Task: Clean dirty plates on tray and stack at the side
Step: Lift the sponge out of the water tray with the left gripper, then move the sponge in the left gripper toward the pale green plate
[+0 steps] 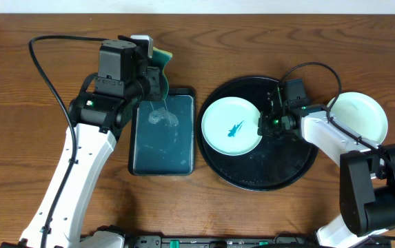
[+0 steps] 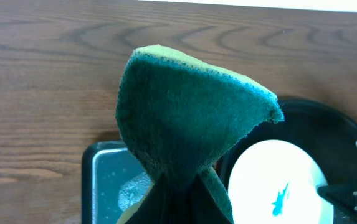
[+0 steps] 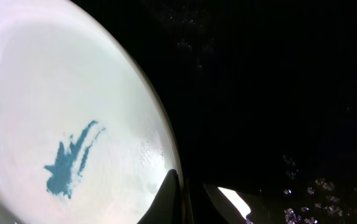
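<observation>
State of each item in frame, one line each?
sponge: in the air, pinched by left gripper.
rectangular tray: wet, foamy.
black tray: droplets on surface.
smeared plate: on black tray, rim gripped by right gripper.
side plate: on table, no smear visible.

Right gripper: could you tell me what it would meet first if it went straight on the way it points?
The plate, at its rim: the right gripper sits right at that edge over the tray, and may already touch it.

Left hand (image 1: 154, 70) clamped, right hand (image 1: 263, 126) pinching
</observation>
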Action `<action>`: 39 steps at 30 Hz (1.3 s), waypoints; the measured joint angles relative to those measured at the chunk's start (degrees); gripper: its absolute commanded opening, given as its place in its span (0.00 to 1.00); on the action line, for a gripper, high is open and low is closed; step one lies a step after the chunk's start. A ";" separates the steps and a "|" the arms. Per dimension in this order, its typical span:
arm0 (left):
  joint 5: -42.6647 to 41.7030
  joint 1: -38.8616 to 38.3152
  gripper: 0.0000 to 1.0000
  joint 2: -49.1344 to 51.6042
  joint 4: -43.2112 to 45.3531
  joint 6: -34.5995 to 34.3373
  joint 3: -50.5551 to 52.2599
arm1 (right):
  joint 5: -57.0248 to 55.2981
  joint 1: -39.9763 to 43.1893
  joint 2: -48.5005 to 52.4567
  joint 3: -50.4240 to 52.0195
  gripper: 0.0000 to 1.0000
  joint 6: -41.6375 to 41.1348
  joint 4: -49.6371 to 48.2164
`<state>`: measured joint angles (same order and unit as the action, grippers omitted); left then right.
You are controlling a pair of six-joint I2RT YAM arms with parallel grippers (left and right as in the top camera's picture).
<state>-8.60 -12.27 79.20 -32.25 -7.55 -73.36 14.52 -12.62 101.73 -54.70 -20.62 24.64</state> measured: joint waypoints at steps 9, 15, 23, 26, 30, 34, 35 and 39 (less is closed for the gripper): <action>4.24 0.00 0.08 0.81 -2.47 -8.57 0.00 | 0.00 0.00 0.00 0.00 0.01 0.00 0.00; 7.72 0.00 0.08 3.54 -4.46 -14.88 0.00 | 0.00 0.00 0.00 0.00 0.01 0.00 0.02; 9.09 0.00 0.08 6.69 -4.98 -18.47 0.02 | 0.00 0.00 0.00 0.00 0.01 0.00 0.02; 11.13 0.00 0.08 6.97 -5.03 -18.86 0.02 | 0.00 0.00 0.00 0.00 0.01 0.00 0.02; 15.91 0.00 0.07 6.95 -5.01 -18.69 0.02 | 0.00 0.00 0.00 0.00 0.02 0.00 0.02; 19.43 0.00 0.07 6.97 -4.98 -17.31 0.02 | 0.00 0.00 0.00 0.00 0.01 0.00 0.02; 19.89 0.00 0.07 6.95 -4.96 -16.63 0.02 | 0.00 0.00 0.00 0.00 0.01 0.00 0.02; 21.29 -0.81 0.07 6.97 -4.87 -12.90 0.02 | 0.00 0.00 0.00 0.00 0.01 0.00 0.02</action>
<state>12.69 -13.08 86.17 -37.12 -20.45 -73.34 14.52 -12.62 101.73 -54.70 -20.62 24.67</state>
